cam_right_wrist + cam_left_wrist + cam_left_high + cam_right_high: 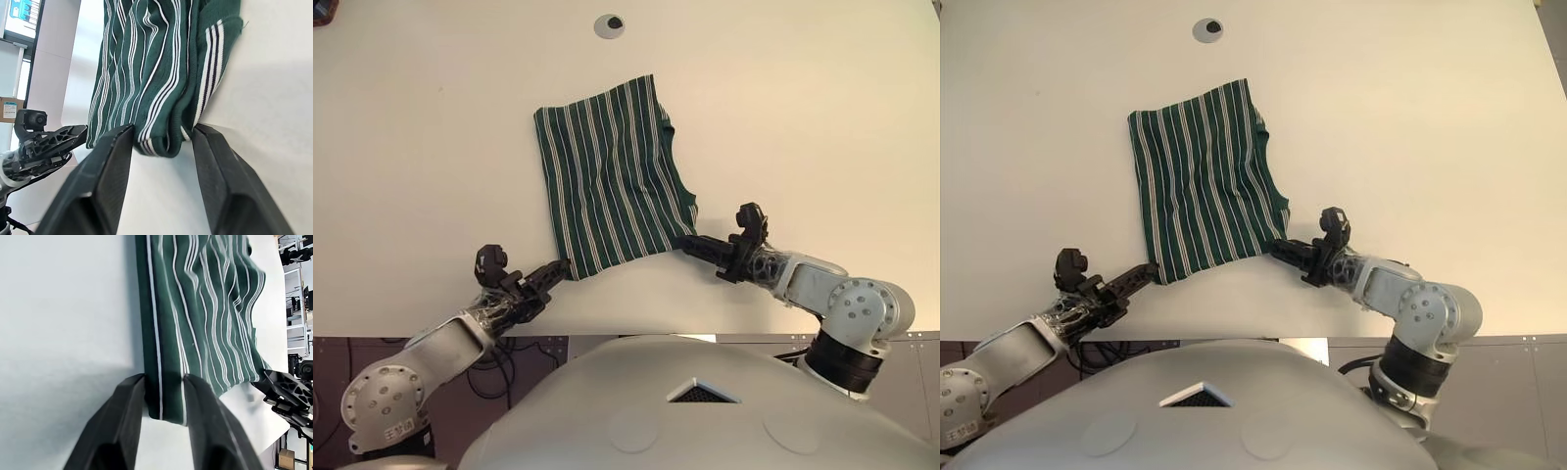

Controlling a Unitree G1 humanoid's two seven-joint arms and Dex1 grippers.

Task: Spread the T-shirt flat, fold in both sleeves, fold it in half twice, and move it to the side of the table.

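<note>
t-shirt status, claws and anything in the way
Left claw open astride near-left corner, right claw open astride near-right corner. Green striped T-shirt folded, rumpled, mid-table. Cable grommet at far edge, well clear.

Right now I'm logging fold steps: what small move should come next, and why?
Probably close both pincers: the left pincer and right pincer each straddle a near corner of the T-shirt, both open, the cloth lying on the table, not yet gripped.

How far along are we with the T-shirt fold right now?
Done: sleeves are tucked in; the T-shirt lies as a compact rectangle. In hand: left gripper and right gripper each straddle a near corner, fingers open. Remaining: possibly another half fold, then moving it to the table side.
</note>
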